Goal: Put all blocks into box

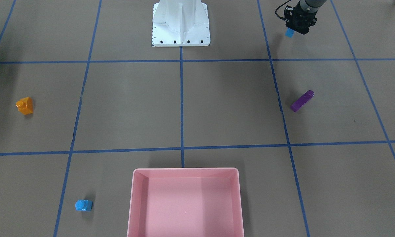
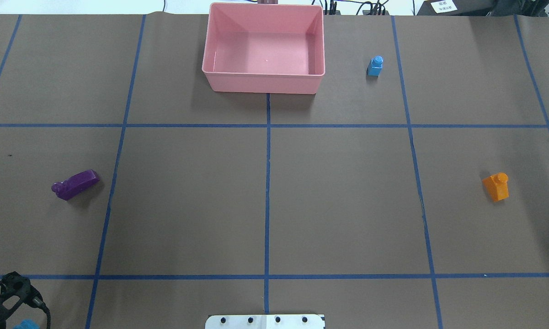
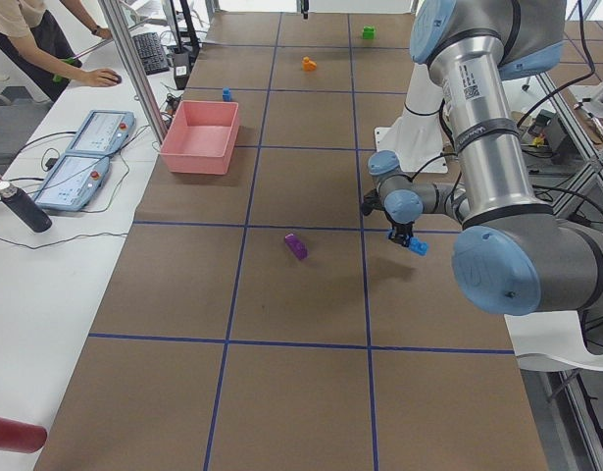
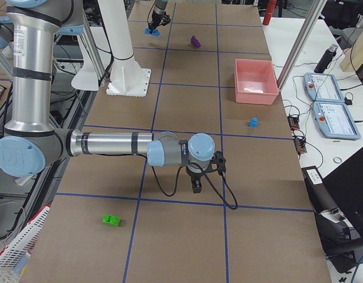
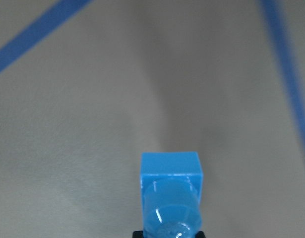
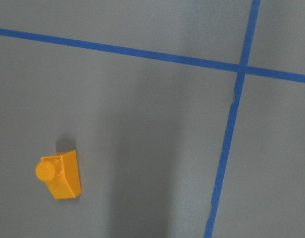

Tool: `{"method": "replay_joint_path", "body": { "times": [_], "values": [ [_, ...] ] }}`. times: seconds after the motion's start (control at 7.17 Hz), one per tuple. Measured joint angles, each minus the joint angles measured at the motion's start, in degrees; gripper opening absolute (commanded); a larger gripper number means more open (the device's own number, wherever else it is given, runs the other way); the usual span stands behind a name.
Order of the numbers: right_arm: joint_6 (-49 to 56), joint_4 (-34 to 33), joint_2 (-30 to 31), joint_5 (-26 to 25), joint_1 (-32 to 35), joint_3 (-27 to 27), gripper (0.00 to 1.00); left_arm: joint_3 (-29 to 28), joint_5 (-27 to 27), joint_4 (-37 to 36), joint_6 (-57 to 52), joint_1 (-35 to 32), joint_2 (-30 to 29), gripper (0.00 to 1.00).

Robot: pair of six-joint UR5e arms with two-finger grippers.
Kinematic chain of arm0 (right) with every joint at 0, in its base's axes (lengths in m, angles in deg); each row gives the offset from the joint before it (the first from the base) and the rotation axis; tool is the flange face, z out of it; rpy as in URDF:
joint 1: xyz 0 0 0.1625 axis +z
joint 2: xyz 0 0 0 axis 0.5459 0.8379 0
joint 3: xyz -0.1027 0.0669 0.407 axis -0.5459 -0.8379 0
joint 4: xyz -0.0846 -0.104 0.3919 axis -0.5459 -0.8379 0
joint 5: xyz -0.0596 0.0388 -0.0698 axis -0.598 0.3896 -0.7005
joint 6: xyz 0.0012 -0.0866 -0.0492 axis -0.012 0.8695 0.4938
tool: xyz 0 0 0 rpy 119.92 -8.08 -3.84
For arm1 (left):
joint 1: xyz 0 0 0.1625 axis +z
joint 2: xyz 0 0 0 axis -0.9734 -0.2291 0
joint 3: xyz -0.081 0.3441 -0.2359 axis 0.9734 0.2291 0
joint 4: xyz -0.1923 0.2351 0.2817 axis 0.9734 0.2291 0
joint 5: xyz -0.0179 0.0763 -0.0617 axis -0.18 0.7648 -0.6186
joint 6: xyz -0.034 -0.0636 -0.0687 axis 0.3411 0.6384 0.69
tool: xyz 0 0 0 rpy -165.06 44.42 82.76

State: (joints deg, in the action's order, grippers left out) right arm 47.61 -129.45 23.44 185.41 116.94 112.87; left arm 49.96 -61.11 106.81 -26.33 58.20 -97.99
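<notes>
My left gripper (image 1: 294, 29) is shut on a light-blue block (image 1: 288, 33) and holds it above the table near my base; the block shows at the bottom of the left wrist view (image 5: 170, 191). The pink box (image 1: 184, 171) stands empty at the far middle edge. A purple block (image 1: 302, 101) lies on my left side. A small light-blue block (image 1: 83, 205) stands beside the box on my right side. An orange block (image 1: 25, 106) sits far right, and it shows in the right wrist view (image 6: 60, 174). A green block (image 4: 111, 220) lies near the table's right end. My right gripper (image 4: 196, 184) hovers well above the table; it is open.
The white base plate (image 1: 181, 33) stands at the near middle of the table. Blue tape lines (image 2: 267, 192) divide the brown surface. A side desk with control pendants (image 3: 85, 147), a bottle (image 3: 22, 206) and a person's arm runs along the far edge.
</notes>
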Motion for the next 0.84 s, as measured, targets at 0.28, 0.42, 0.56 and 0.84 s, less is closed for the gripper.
{"method": "replay_joint_path", "body": {
  "times": [0.28,0.42,0.56,0.84],
  "values": [
    [-5.8,0.8,-0.5,-0.5,-4.2,0.5,1.0,0.5,-3.5,-1.6,-0.2,-11.8,-8.2,0.0],
    [-7.6,3.4,-0.7,-2.0,-7.1,0.5,1.0,0.0,-4.0,-6.2,-0.3,-17.0,-14.9,0.0],
    [-9.6,6.3,-1.3,-4.1,-10.6,0.2,1.0,-1.4,-4.1,-12.9,-0.5,-20.9,-23.3,0.0],
    [-13.9,8.9,-3.5,-5.8,-17.0,-0.9,1.0,-7.6,-4.0,-24.7,-0.6,-26.1,-40.7,0.0]
  ]
}}
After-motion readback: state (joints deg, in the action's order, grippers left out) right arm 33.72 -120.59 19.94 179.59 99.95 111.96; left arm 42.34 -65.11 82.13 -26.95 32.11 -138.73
